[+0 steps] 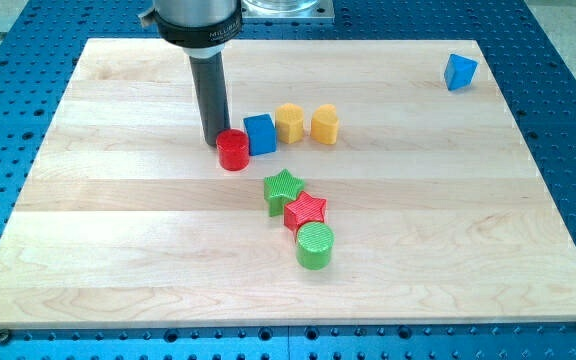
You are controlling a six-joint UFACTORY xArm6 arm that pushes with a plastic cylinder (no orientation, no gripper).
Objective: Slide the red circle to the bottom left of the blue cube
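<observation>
My tip point(213, 140) touches the red circle point(233, 150), just to its upper left on the tabletop point(118, 250). The blue cube point(260, 134) sits right of my tip, touching the circle. I carry no jaws, only this rod.

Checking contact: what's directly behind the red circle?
My tip stands just behind the red circle, toward the view's top left. The circle covers the tip's very end, so contact cannot be confirmed.

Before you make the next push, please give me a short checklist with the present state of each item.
1. My tip in view, beside the red circle on the view's left: ok.
2. Tip touching the circle: cannot tell.
3. Circle at bottom left of the blue cube: ok.
4. Circle apart from the cube: not ok, they look touching.
5. Green star away from the circle: ok.
</observation>
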